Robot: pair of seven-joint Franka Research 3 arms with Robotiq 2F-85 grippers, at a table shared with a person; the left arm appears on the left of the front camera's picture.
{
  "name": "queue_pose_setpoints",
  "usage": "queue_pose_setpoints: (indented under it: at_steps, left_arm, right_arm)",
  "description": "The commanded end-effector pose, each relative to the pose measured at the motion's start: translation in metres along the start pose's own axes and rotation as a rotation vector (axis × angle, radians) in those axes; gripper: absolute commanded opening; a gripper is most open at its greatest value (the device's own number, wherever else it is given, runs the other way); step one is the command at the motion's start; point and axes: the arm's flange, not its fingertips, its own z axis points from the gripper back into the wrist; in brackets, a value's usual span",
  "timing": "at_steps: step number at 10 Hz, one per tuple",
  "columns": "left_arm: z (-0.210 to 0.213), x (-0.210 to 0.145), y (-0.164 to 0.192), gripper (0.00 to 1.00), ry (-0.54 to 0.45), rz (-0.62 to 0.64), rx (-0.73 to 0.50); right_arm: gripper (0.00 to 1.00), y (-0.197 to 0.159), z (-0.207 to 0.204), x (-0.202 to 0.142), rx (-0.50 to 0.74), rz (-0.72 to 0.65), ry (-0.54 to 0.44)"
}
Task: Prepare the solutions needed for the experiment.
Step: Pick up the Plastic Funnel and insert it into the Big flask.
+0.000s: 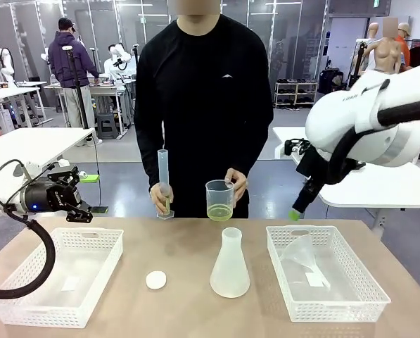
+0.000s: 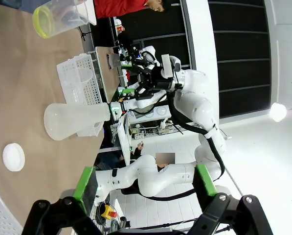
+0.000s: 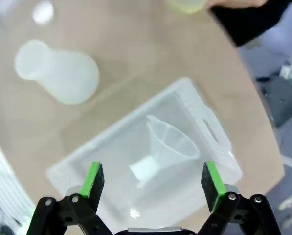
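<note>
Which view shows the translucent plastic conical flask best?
Front view: the translucent plastic conical flask stands whole, sharp and unobstructed mid-table. The left wrist view has it whole but rolled sideways; the right wrist view, blurred, from above.

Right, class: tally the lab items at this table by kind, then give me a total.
White baskets: 2
Conical flask: 1
Beaker of yellow-green liquid: 1
Graduated cylinder: 1
Funnel: 1
White round stopper: 1
Total: 7

No legible text or labels anywhere except on the robot arms.
</note>
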Motion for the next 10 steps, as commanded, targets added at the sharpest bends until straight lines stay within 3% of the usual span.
queue_pose_setpoints:
  at_steps: [1,3,5,9,10]
  left_arm:
    - [0.0,0.0,-0.003,1.0,0.003,-0.007,0.004]
    - [0.0,0.0,-0.003,1.0,0.003,-0.007,0.004]
    - [0.0,0.0,-0.003,1.0,0.003,-0.007,0.004]
    - [0.0,0.0,-0.003,1.0,0.003,-0.007,0.004]
    - [0.0,0.0,-0.003,1.0,0.003,-0.007,0.004]
  right_arm:
    - [1.0,-0.019,-0.005,0.007,-0.139,0.268,0.184]
    - [1.0,-0.019,-0.014,0.011,-0.07,0.381,0.24]
    - [1.0,-0.015,-0.012,0.006,-0.08,0.316,0.24]
    - [1.0,-0.016,-0.015,0.007,-0.073,0.338,0.248]
    - [1.0,-0.014,-0.026,0.02,0.013,0.475,0.295]
